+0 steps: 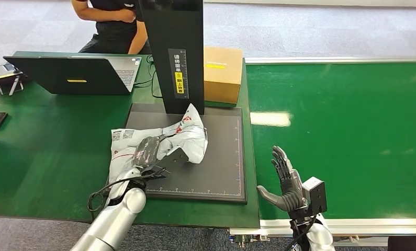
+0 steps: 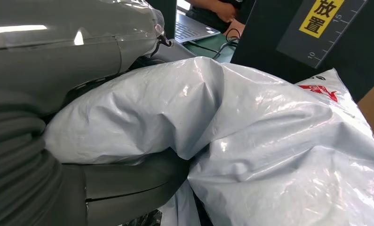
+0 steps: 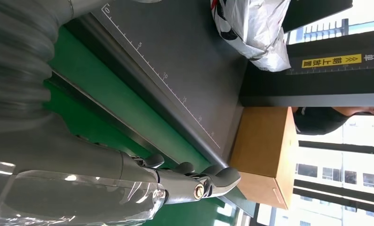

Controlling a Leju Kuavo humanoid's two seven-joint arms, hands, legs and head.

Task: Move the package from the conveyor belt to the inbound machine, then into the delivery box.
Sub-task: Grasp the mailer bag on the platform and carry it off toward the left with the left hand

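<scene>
Left hand (image 1: 152, 152) around package (image 1: 191, 133), platform-edge.

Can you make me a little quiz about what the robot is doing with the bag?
1. True or false: the package lies on the green conveyor belt.
2. Which hand grips the package? A. left hand B. right hand C. both
3. Fill in: the brown cardboard box stands behind the dark ____ of the inbound machine.

Key
1. False: it lies on the machine's dark plate, partly over its left edge.
2. A. The right hand hovers open above the belt, holding nothing.
3. plate
</scene>
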